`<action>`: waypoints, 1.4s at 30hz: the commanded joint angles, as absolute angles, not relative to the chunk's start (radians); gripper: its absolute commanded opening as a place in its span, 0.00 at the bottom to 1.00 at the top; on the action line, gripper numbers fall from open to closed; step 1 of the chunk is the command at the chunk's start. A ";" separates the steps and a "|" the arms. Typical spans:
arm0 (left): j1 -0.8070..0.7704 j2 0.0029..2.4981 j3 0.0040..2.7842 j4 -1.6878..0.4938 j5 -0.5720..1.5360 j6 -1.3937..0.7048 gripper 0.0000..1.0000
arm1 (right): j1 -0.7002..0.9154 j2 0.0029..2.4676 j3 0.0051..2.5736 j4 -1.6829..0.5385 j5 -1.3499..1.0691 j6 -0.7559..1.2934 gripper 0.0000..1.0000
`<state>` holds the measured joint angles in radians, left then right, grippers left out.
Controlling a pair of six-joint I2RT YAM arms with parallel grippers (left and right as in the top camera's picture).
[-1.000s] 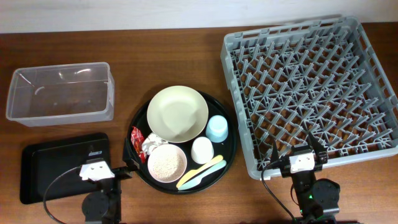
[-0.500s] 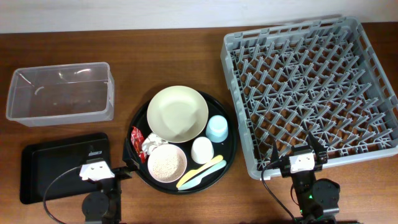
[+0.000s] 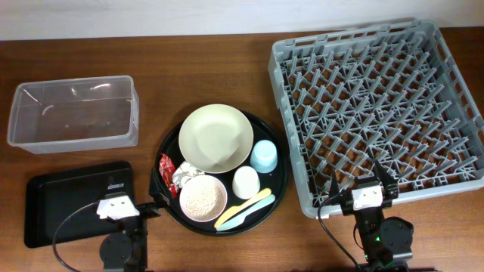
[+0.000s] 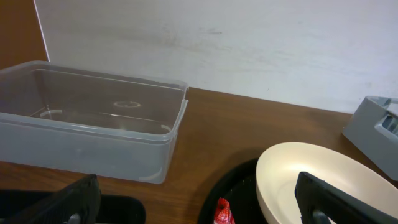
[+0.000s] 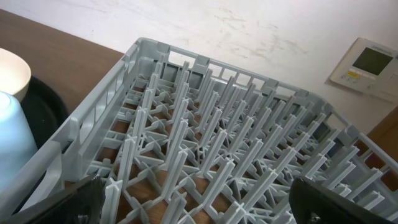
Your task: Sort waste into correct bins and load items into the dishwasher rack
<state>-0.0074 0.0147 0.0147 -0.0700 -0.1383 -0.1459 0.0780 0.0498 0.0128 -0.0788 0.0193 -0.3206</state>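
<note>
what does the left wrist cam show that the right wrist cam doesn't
Only left wrist: the clear tub and the red wrapper. Only right wrist: the light blue cup, a wall panel and the pegs inside the grey rack. Both: the cream dish, the round black tray and the rack's outer wall.

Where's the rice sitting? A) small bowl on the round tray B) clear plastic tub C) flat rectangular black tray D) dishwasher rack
A: the rice grains fill the small bowl, which stands on the round black tray.
</note>
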 commanded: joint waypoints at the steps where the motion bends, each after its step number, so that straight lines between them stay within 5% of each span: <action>1: -0.002 0.006 0.009 -0.068 -0.128 -0.129 0.99 | 0.071 0.052 0.013 -0.093 0.049 -0.313 0.98; 32: -0.002 0.006 0.009 -0.068 -0.128 -0.129 0.99 | 0.072 0.052 0.014 0.010 -0.047 -0.332 0.98; 42: -0.002 0.006 0.009 -0.069 -0.128 -0.129 0.99 | 0.072 0.118 0.328 -0.144 -0.072 -0.069 0.98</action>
<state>-0.0074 0.0147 0.0147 -0.0696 -0.1383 -0.1459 0.0780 0.0677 0.1497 -0.0982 -0.0555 -0.1452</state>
